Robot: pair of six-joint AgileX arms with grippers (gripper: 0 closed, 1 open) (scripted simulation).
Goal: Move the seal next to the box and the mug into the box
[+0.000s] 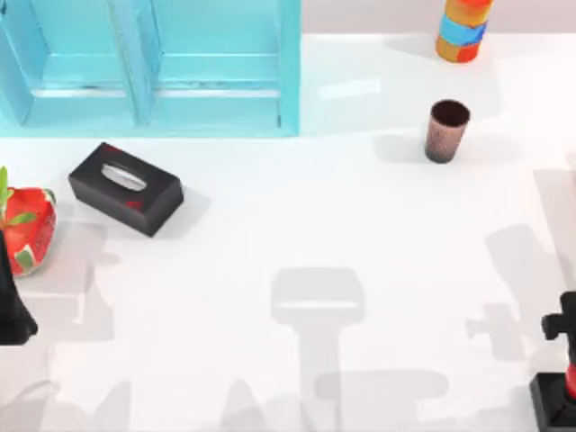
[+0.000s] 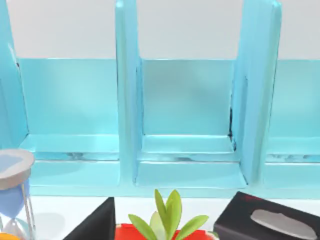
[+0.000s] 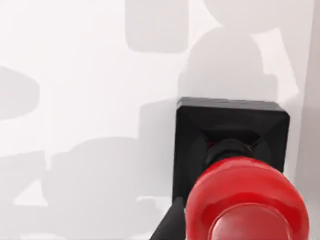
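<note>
The seal (image 1: 556,400), a black square block with a red knob, stands at the table's front right corner. In the right wrist view the seal (image 3: 232,150) is very near, its red knob large in front. My right gripper (image 1: 562,328) hangs directly over the seal, close to its knob. The mug (image 1: 446,130), dark brown and speckled, stands upright at the back right, apart from everything. The box (image 1: 290,63), light blue with dividers, stands at the back left; in the left wrist view its compartments (image 2: 187,125) are bare. My left gripper (image 1: 11,310) is parked at the left edge.
A black tissue box (image 1: 126,189) lies in front of the blue box. A red object with green leaves (image 1: 27,229) sits by the left arm. An orange-and-blue striped cylinder (image 1: 463,27) stands at the back right. An hourglass (image 2: 12,195) is in the left wrist view.
</note>
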